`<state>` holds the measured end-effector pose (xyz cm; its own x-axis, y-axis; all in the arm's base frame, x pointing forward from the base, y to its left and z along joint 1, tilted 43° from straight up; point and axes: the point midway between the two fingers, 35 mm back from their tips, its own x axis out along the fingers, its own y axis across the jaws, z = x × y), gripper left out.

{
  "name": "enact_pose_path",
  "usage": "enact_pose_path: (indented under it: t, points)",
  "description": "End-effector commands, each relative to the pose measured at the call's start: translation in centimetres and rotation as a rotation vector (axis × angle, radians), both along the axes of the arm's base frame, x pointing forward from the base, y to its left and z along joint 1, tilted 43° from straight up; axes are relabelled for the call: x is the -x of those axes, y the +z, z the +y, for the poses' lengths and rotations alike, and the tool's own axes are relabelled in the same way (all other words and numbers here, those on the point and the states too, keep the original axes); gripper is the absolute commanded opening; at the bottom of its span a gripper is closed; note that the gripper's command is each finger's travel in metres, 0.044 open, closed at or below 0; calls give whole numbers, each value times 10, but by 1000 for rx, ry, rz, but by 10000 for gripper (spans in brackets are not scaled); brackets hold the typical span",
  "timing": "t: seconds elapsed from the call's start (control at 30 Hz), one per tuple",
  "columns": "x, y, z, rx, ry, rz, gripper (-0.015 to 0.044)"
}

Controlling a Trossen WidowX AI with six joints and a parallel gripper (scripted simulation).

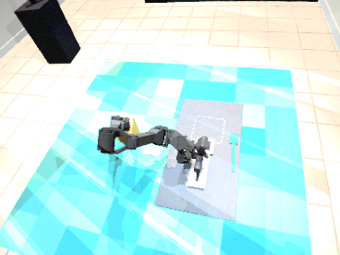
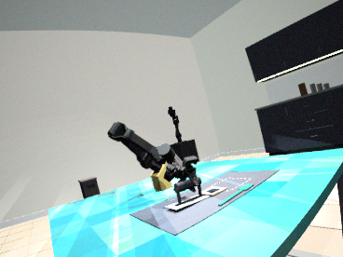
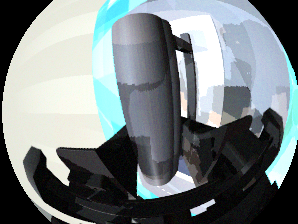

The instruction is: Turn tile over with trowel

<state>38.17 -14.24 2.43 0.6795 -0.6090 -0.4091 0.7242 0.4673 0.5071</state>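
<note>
The trowel (image 1: 196, 184) (image 2: 179, 206) (image 3: 145, 90) has a thick dark grey handle on two thin posts above a long pale blade. My gripper (image 1: 199, 150) (image 2: 190, 179) (image 3: 152, 119) is shut on the handle. The blade is low over the mat (image 1: 222, 203) (image 2: 177, 223); whether it touches is unclear. The tile (image 1: 212, 145) (image 2: 223, 189) is pale, with a dark patch on its upper face in the exterior view. It lies by the blade's far end, short of the dashed outline (image 1: 208, 117). The gripper partly hides it; whether the blade reaches under it cannot be told.
A teal long-handled tool (image 1: 233, 157) (image 2: 233, 198) lies along the mat's right side, beside the tile and outline. A yellow object (image 1: 134, 129) (image 2: 162, 179) stands near the arm's base. The arm reaches across the mat's left edge.
</note>
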Motion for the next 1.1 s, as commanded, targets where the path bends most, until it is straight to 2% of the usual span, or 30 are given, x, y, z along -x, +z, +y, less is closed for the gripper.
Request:
enact_pose_path:
  t: [0.0,0.2,1.07]
  points:
    - [-2,3,4,-33,11,-11,0]
    - [-3,12,10,-100,12,-22,0]
    - [-12,9,67,-105,12,-23,0]
